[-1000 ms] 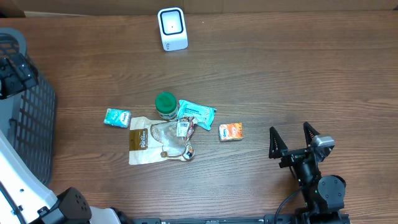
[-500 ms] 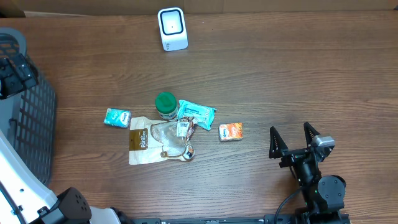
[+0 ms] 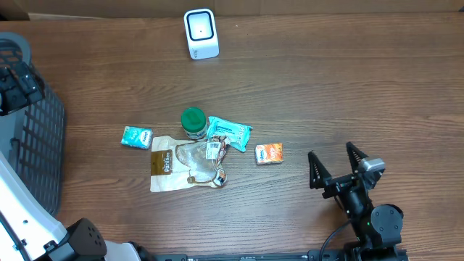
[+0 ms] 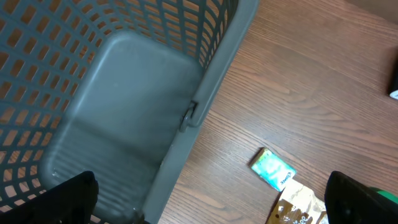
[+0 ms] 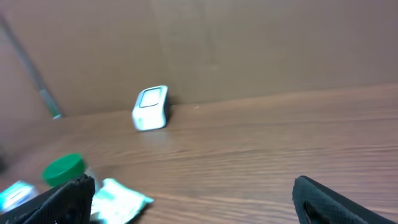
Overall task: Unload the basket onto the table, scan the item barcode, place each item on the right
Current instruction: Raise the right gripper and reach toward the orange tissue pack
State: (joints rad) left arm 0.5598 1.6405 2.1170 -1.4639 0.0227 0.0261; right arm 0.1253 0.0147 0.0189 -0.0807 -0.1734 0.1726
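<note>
Overhead: my right gripper [image 3: 330,151] just edged toward the orange packet [image 3: 269,153], jaws wide, empty. Left gripper [image 4: 210,180] open too; approach starting

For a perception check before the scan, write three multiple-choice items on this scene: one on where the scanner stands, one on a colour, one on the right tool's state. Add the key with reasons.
1. Where does the white scanner stand?
A. Near the far edge of the table
B. At the near edge
C. In the middle

2. What colour is the jar lid?
A. Red
B. Green
C. Orange

3. What state is the right tool in?
A. Shut on a packet
B. Shut on nothing
C. Open, holding nothing

Key:
1 A, since the overhead view shows it alone by the far edge, apart from the other goods.
2 B, since the round lid shows green both from above and in the right wrist view.
3 C, since its two fingers stand spread with only bare wood between them.
</note>
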